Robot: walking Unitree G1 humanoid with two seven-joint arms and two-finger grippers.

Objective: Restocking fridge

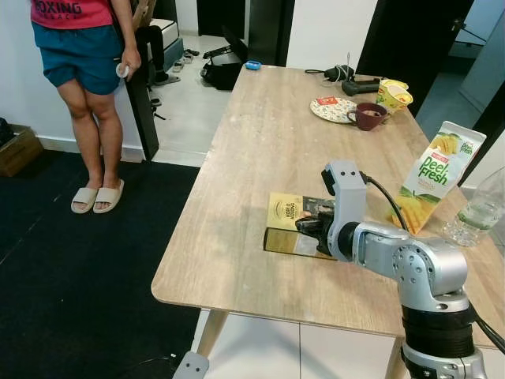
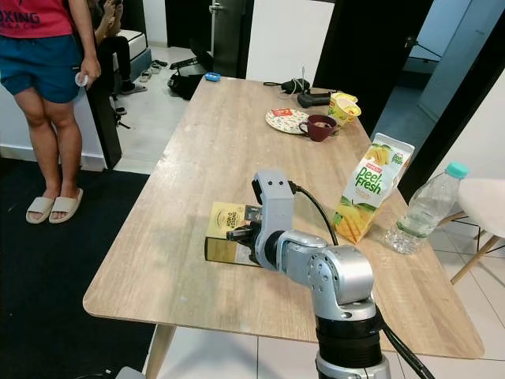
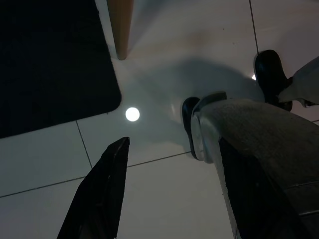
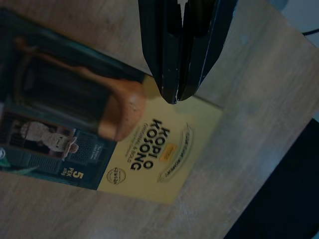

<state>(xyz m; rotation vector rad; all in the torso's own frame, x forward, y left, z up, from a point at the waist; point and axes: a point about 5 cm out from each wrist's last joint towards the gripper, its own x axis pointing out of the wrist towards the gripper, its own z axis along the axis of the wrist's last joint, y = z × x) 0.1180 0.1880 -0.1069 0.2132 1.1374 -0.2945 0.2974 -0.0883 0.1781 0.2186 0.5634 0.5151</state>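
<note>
- right gripper (image 4: 175, 94) hovers just over the coffee box (image 1: 289, 223), jaws pressed together, holding nothing.
- box lies flat on the bench (image 1: 237, 189), near its front edge, juice carton (image 1: 430, 175) well beside.
- i judge: spread jaws first, straddle the box's narrow sides, then lower squarely.
- left gripper (image 3: 164, 189) hangs idle over the floor, jaws spread.

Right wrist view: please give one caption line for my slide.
Shut right gripper hovers over the coffee box on the table.
</note>
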